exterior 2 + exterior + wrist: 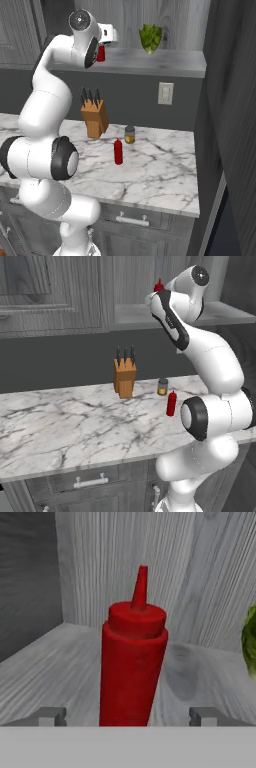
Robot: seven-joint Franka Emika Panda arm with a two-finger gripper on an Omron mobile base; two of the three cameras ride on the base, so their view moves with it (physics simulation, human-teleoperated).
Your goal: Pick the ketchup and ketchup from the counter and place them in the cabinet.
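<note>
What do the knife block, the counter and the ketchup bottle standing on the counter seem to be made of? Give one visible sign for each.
Knife block: looks like wood, matte orange-brown with flat faces, dark handles sticking out of the top.
Counter: looks like polished marble, white with grey veins; it could be an imitation.
Ketchup bottle: probably squeezable plastic, smooth uniform red with a tapered nozzle.

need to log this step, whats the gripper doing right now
gripper: open, its fingertips stand apart on either side of the ketchup bottle upright on the cabinet shelf, not gripping it.
</note>
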